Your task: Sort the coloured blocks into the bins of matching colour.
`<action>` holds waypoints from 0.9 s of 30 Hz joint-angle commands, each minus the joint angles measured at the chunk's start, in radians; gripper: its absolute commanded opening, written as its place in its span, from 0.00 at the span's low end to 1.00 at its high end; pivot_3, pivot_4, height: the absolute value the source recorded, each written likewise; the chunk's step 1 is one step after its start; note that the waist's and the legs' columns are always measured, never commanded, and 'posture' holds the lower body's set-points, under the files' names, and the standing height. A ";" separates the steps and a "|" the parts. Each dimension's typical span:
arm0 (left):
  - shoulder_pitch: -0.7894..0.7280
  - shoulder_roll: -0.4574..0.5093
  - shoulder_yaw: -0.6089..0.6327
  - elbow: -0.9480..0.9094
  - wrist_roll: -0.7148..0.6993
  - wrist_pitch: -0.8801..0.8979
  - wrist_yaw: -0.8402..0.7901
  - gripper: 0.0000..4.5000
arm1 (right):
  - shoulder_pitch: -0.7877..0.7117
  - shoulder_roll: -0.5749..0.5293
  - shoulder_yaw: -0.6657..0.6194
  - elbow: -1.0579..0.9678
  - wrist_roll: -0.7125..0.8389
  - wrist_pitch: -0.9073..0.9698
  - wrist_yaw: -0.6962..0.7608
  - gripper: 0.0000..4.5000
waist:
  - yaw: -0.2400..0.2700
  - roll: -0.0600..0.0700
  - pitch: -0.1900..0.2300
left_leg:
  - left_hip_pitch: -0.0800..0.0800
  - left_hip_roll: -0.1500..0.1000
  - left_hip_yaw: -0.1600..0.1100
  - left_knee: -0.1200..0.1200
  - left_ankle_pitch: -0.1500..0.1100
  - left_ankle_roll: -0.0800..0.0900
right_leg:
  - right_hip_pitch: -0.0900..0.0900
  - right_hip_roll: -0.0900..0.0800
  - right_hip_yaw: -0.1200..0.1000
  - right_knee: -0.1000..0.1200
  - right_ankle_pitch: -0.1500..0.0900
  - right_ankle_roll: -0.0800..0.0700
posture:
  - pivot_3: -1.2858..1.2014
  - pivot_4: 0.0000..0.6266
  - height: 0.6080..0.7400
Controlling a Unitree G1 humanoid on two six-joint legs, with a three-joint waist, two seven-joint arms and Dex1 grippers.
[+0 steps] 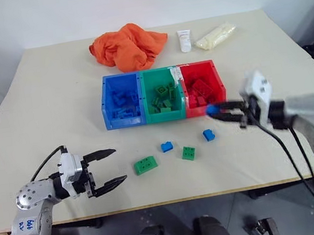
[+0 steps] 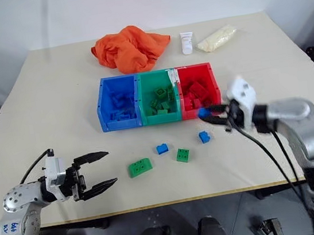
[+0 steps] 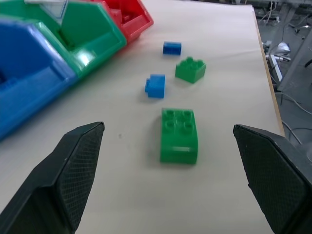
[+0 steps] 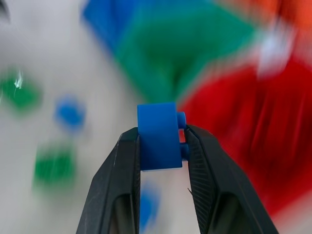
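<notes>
While the right gripper [image 1: 221, 112] hangs above the table [image 1: 44, 97] just in front of the red bin [image 1: 217, 84], it's got a small blue block [image 4: 157, 135] pinched tight between its two black fingers [image 4: 122, 170], studs facing sideways toward one finger. That block sits right at the fingertips, near the red bin's front corner, up off the table surface.

On the other side, the left gripper [image 1: 110, 167] is spread wide with nothing in it, hovering low near the table's front edge. Straight ahead of it, roughly lined up with the gap between its fingers, lies the wider sloped green block [image 3: 179, 135]. A bit past that are a blue block [image 3: 156, 86] and a square green block [image 3: 190, 69], sitting just beside each other, and then another blue block [image 3: 172, 47] further along, close below the held one.

The three bins are joined in a row mid-table: blue bin [image 1: 109, 103] on the left, green bin [image 1: 165, 114] in the middle, red on the right, each already holding bricks of its own colour. Behind them there's an orange cloth [image 1: 127, 45], a white tube [image 1: 184, 40] and a pale bag [image 1: 214, 35].
</notes>
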 commanded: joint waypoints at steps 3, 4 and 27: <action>-0.033 -0.011 0.010 0.028 0.004 -0.031 0.026 1.00 | -0.222 0.167 0.132 0.232 -0.100 -0.037 -0.077 0.21 | 0.000 0.000 0.000 | 0.000 -0.001 0.000 0.000 -0.001 0.001 | 0.000 -0.001 0.000 0.000 0.000 0.000 | 0.52 0.24 1.00; -0.037 -0.014 0.009 0.032 0.007 -0.035 0.031 1.00 | -0.260 0.204 0.151 0.276 -0.115 -0.058 -0.078 0.21 | -0.002 0.000 0.000 | -0.001 -0.001 0.001 0.000 -0.001 0.001 | -0.001 -0.001 0.001 0.000 0.000 0.001 | 0.52 0.24 1.00; -0.044 -0.017 0.021 0.025 0.025 -0.068 0.109 1.00 | -0.720 0.751 0.179 1.144 -0.338 -0.634 -0.213 0.98 | -0.058 0.000 0.000 | -0.002 -0.001 -0.002 -0.001 -0.001 -0.002 | -0.010 0.001 0.001 0.017 0.001 0.000 | 0.52 0.24 1.00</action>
